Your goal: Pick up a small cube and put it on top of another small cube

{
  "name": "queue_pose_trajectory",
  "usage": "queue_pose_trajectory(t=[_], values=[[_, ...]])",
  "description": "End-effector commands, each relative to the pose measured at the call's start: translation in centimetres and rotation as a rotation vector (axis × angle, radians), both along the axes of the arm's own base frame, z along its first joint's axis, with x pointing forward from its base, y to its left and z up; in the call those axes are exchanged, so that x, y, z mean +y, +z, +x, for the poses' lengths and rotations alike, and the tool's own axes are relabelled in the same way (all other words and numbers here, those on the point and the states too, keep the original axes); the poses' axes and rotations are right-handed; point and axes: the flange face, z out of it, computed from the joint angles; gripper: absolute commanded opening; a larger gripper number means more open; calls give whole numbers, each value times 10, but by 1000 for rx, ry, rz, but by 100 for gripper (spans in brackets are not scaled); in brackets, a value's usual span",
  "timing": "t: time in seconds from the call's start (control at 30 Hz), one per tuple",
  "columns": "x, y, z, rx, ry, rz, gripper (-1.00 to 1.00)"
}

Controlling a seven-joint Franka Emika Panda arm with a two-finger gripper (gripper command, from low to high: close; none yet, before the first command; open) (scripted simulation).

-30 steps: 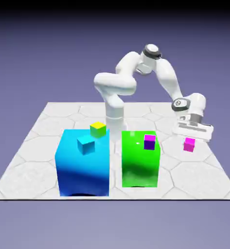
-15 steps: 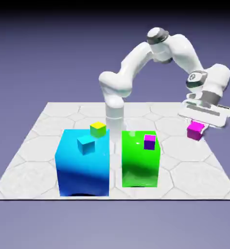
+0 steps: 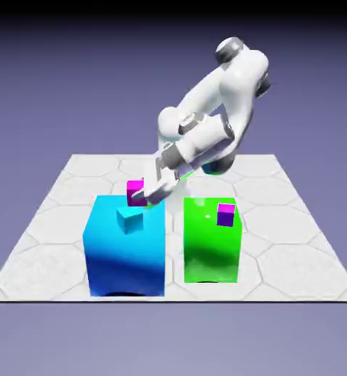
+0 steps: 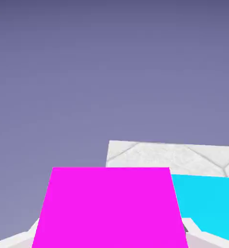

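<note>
So the end effector (image 3: 141, 197) has the magenta cube (image 3: 135, 192) pinched between its fingers, and it's tipped well over, pointing toward the exterior view's left. The cube is up by the far side of the big blue block (image 3: 125, 246); can't tell from here if it's touching anything besides the fingers. Hand view is mostly magenta at the bottom, with a cyan patch to the right of it and a bit of the pale worktop (image 4: 174, 157) behind.

On top of the blue block there's a small light-blue cube (image 3: 130, 219), sitting kinda skewed. There's a sliver of yellow-green poking out just under the fingers, mostly hidden, so I can't make out its shape. The big green block (image 3: 211, 246) stands to the right of the blue one, gap between them, and the little purple cube with the magenta top (image 3: 226, 215) is near its right edge.
</note>
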Motion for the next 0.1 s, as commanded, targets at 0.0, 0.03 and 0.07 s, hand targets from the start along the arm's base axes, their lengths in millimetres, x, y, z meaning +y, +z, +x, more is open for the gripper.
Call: queue_pose_trajectory(t=[0.0,0.03,0.07], values=[[0,0,0,1,-1,0,100],[0,0,0,1,-1,0,100],[10,12,0,1,-1,-2,100]])
